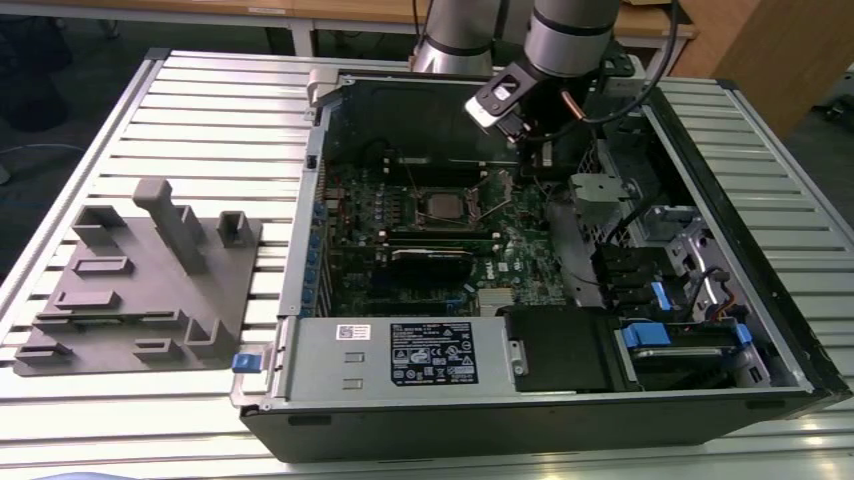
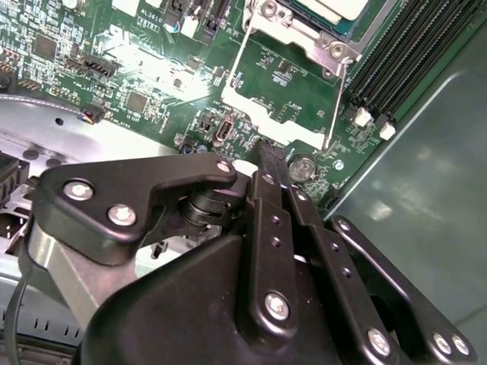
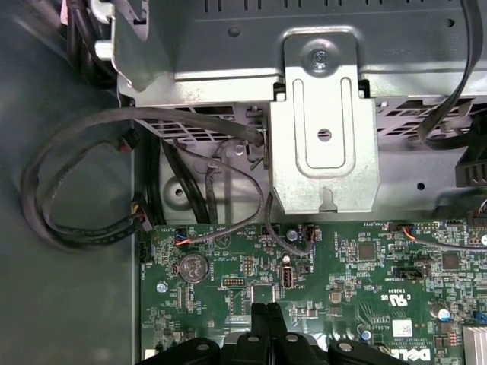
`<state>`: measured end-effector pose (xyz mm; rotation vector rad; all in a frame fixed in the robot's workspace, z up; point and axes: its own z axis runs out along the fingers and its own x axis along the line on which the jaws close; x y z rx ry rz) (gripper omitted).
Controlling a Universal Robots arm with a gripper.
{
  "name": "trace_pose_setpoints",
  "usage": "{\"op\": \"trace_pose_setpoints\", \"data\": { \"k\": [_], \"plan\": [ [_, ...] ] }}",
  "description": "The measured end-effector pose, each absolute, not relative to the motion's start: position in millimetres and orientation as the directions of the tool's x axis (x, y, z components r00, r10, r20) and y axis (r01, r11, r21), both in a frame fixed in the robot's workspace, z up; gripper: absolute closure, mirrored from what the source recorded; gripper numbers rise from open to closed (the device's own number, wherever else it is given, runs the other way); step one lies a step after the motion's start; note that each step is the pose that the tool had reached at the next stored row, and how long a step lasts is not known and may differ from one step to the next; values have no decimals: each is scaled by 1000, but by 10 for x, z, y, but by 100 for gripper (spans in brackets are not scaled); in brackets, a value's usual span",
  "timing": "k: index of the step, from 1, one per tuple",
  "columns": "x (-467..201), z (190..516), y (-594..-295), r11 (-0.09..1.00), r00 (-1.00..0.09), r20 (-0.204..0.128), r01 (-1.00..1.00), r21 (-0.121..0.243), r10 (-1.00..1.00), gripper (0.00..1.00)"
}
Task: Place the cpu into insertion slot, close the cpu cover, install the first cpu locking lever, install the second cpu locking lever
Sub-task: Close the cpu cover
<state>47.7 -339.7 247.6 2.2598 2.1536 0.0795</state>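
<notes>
Exterior view: open computer case (image 1: 747, 330) lying flat on a slatted metal counter (image 1: 200, 110). Grey moulded fixture (image 1: 134, 280) sits on the counter toward the exterior view's left, well apart from the board. Arm comes down into the case from the far side; claw (image 1: 527, 155) hangs over the green board (image 1: 400, 290), just beside the socket on the exterior view's right.

Cpu (image 1: 441, 207) lies in the socket, pale metal top facing up.

Grey box (image 1: 387, 355) at the near edge of the case carries a large black-and-white printed label and a smaller white sticker beside it.

Second wrist view: claw (image 2: 271, 156) with fingers pressed together, nothing between them, tip close above the board. Cpu cover (image 2: 255, 110) is swung open off the socket toward the claw, green board showing through its window. Thin wire levers (image 2: 338, 99) run along both sides of the cover, unlatched. Cpu (image 2: 342, 6) at the far side of the cover. Coin cell (image 2: 304, 166) right next to the claw tip.

First wrist view: claw (image 3: 265, 323) shut tight over the board edge. Coin cell (image 3: 192, 266) near it. White lettering and a small white sticker are printed on the board. Silvery bracket (image 3: 323, 137) and black cables (image 3: 76, 175) beyond the board.
</notes>
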Motion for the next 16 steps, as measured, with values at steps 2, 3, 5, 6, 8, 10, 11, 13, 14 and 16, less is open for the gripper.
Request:
{"op": "trace_pose_setpoints", "data": {
  "k": [2, 3, 5, 6, 8, 10, 11, 13, 14, 16],
  "plan": [
    [477, 2455, -3397, -49, 48, 24, 998, 49, 999, 89],
    [477, 2445, -3397, -49, 48, 24, 998, 49, 999, 89],
    [477, 2432, -3397, -49, 48, 24, 998, 49, 999, 89],
    [477, 2432, -3398, -49, 48, 23, 998, 49, 999, 89],
    [468, 2430, -3397, -49, 48, 23, 998, 49, 999, 89],
    [432, 2430, -3397, -49, 47, 24, 998, 51, 999, 89],
    [409, 2430, -3397, -49, 47, 24, 997, 53, 999, 89],
    [341, 2430, -3397, -49, 47, 24, 997, 59, 999, 89],
    [298, 2429, -3397, -49, 47, 24, 997, 63, 999, 89],
    [209, 2429, -3398, -48, 47, 24, 996, 72, 999, 89]
  ]
}}
